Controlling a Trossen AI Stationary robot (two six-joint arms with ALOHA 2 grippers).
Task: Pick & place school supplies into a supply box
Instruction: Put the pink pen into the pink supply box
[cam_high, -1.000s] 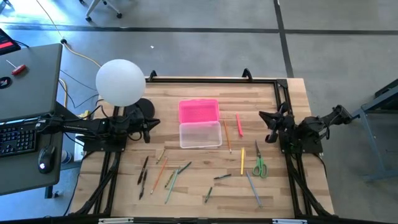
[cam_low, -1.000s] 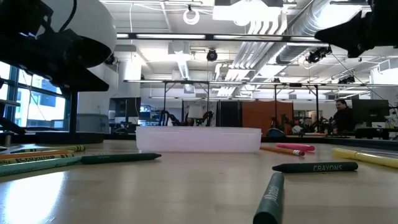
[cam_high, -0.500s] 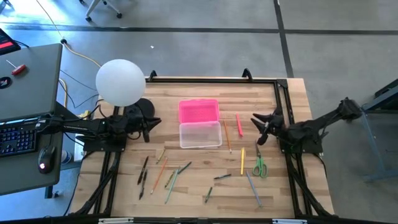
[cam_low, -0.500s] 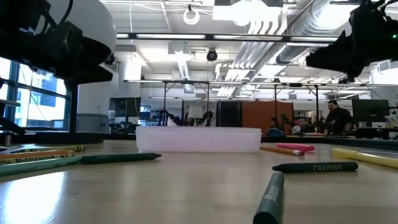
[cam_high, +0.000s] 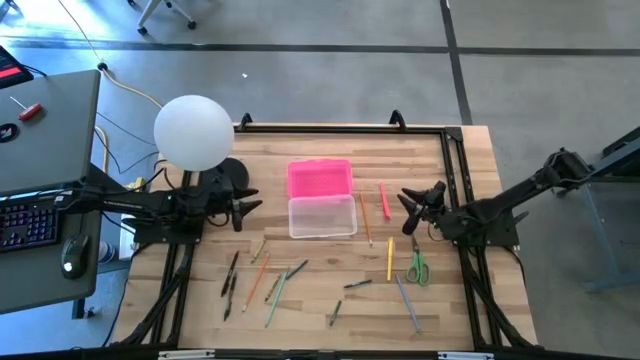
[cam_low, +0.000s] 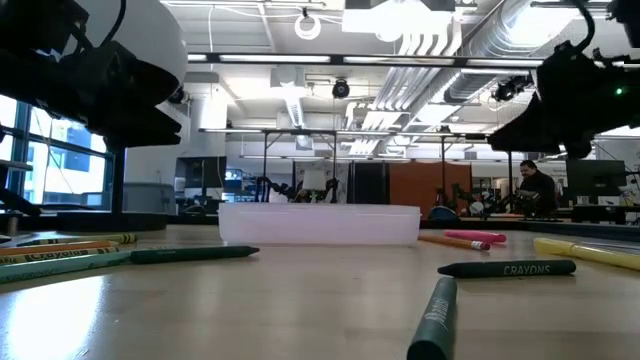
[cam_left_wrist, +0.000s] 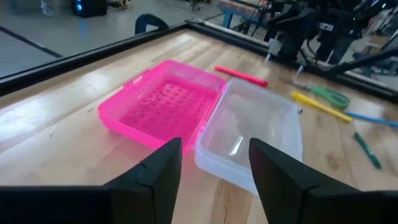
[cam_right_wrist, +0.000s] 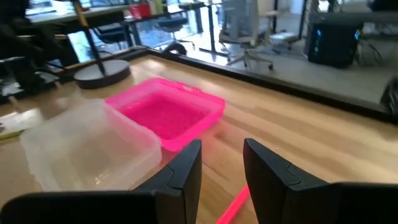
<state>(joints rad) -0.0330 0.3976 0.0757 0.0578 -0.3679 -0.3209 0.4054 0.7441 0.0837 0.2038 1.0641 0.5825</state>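
Note:
The supply box (cam_high: 322, 216) is a clear tray at the table's middle, and its pink lid (cam_high: 320, 179) lies open on the wood just beyond it. Pencils, pens and crayons (cam_high: 255, 275) lie scattered over the near half. An orange pencil (cam_high: 365, 218), a red pen (cam_high: 384, 200), a yellow pencil (cam_high: 390, 258) and green-handled scissors (cam_high: 417, 266) lie right of the box. My left gripper (cam_left_wrist: 214, 180) hovers open left of the box. My right gripper (cam_right_wrist: 222, 174) hovers open right of it, above the red pen. Neither has anything between its fingers.
A white globe lamp (cam_high: 195, 131) stands on a round base at the table's far left corner. Black rails (cam_high: 340, 128) run along the table's edges. A side desk with a keyboard (cam_high: 30, 220) stands off the left edge. A person (cam_low: 535, 185) is far off in the room behind.
My right gripper has come down and reached toward the table's left, toward the box, rolling at the wrist, and its fingers have spread. My left gripper has stayed where it was and opened. Box, lid and supplies have not moved.

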